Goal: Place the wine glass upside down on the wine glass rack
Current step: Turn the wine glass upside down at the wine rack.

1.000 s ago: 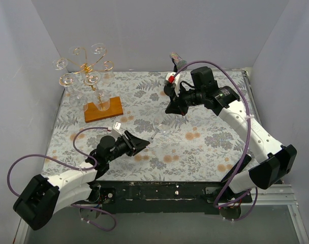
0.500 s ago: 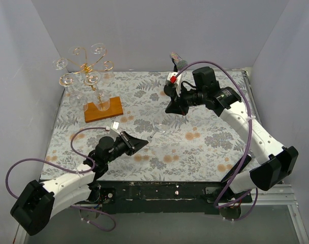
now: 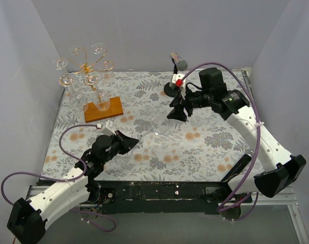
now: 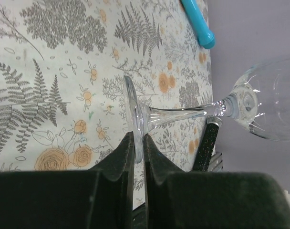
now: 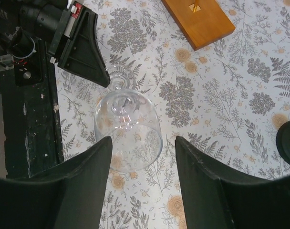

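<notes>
The clear wine glass (image 4: 183, 113) lies on its side, stem level, with its bowl (image 5: 128, 126) pointing away from my left gripper (image 4: 135, 143). That gripper is shut on the rim of the glass's foot. In the top view the glass (image 3: 157, 129) is faint, mid-table, just right of the left gripper (image 3: 137, 139). My right gripper (image 5: 142, 139) stands open over the bowl, its fingers (image 5: 90, 176) apart from the glass on both sides. The gold wire wine glass rack (image 3: 86, 67) stands at the back left on its wooden base (image 3: 102, 111).
Several glasses hang on the rack's arms. A black microphone stand (image 3: 174, 87) stands at the back centre, beside the right gripper (image 3: 177, 113). The rack's base (image 5: 200, 21) shows at the top of the right wrist view. A blue cylinder (image 4: 197, 24) lies near the wall.
My left gripper closed on the glass's foot. My right gripper opened. The left arm pulled back a little.
</notes>
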Controlling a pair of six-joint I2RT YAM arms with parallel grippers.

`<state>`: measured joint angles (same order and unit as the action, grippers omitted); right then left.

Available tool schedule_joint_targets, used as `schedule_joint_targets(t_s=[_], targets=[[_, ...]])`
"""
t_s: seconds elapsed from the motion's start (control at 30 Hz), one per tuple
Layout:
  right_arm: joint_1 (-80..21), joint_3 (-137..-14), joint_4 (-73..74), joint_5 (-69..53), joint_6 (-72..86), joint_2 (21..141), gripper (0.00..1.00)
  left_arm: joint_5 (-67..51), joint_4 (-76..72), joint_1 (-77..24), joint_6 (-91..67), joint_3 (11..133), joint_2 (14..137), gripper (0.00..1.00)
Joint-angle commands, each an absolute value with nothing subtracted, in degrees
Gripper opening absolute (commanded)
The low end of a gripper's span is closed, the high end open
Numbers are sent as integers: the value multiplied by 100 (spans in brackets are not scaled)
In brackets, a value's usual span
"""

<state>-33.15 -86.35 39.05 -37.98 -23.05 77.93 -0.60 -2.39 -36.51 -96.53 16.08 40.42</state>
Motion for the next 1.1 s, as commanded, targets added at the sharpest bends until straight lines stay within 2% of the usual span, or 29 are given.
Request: schedule_joint_targets(t_s=[0.0, 0.2, 0.6, 1.07], targets=[[-3077, -8631, 4078, -4034, -2689, 7462, 64, 465, 174, -3648, -9080, 2135, 3657, 0], [-2541, -8420, 4139, -4411, -2961, 7085, 69, 817, 711, -3639, -8667, 2364, 3279, 0], [-1565, -8288, 4219, -4904, -3085, 6653, 70, 1336, 1713, -3630, -7454, 3128, 3164, 0], [-1283, -8200, 4105, -5150, -2901, 6609, 69, 1345, 2267, -3630, -6171, 3858, 3357, 0]])
